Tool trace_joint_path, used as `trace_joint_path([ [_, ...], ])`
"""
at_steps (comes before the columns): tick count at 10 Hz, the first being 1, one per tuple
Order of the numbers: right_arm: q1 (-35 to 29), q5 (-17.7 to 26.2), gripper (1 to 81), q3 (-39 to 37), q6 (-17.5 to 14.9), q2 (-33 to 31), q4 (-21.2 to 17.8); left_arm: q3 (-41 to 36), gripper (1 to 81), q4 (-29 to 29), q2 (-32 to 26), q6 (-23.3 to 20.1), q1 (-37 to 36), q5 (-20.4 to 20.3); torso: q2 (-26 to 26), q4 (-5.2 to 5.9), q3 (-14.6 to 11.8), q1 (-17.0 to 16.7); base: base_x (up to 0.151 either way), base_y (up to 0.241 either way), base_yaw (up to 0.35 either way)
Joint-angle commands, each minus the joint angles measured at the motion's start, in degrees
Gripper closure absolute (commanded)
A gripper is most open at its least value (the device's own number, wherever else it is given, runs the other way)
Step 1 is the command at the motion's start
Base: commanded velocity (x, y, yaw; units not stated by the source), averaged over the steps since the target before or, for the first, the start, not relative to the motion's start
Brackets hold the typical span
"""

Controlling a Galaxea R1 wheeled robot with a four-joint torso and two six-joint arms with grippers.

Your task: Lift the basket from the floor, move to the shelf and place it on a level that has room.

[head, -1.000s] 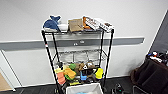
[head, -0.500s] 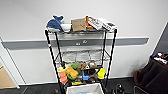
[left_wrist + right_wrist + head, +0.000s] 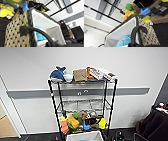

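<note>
The basket (image 3: 85, 136), beige wicker with a white lining, hangs low in front of the shelf (image 3: 82, 107), just below its cluttered lower tier. Its woven wall (image 3: 16, 36) and lining loom close in the left wrist view, where my left gripper (image 3: 36, 45) is shut on the basket's dark handle. At the opposite end my right gripper (image 3: 139, 44) is shut on the basket (image 3: 121, 31). Something blue lies inside the basket. The level (image 3: 82, 105), a bare wire grid, is the rack's middle tier. The floor (image 3: 40, 137) is dark carpet.
A blue whale toy (image 3: 57, 74), a bowl, a brown box (image 3: 80, 75) and packets crowd the top tier. Yellow, orange and green clutter (image 3: 72, 122) fills the lower tier. A table draped in dark cloth, with things on it, stands to the right, a white wall behind.
The whole head picture has shifted, with the rack now a little further right, so the camera moved. The basket stays at the bottom edge.
</note>
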State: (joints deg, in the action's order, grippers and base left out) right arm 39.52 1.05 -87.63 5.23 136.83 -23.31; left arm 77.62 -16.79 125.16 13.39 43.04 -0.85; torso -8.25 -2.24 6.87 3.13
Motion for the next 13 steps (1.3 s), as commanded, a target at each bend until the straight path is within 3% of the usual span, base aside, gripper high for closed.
trace_joint_path([
  [1, -8.54, -0.17, 81.1, 2.73, 0.40, -0.56, -0.25, -2.73, 81.1, 0.53, -1.75, -0.64, -7.93, -0.11, 0.00, 0.00, 0.24, 0.02, 0.000, 0.000, 0.000],
  [4, -8.88, -0.08, 81.1, 2.91, 0.40, -0.56, -0.25, -2.82, 81.1, 0.53, -1.66, -0.64, -8.10, -0.29, -0.09, 0.00, -1.38, -0.11, 0.000, 0.000, 0.000],
  [13, -10.73, -0.08, 81.1, 5.02, 0.48, -1.53, -0.25, -4.93, 81.1, 0.44, -1.84, -0.64, -9.95, -0.29, -0.13, 0.00, -1.27, -0.22, 0.092, 0.000, 0.000],
])
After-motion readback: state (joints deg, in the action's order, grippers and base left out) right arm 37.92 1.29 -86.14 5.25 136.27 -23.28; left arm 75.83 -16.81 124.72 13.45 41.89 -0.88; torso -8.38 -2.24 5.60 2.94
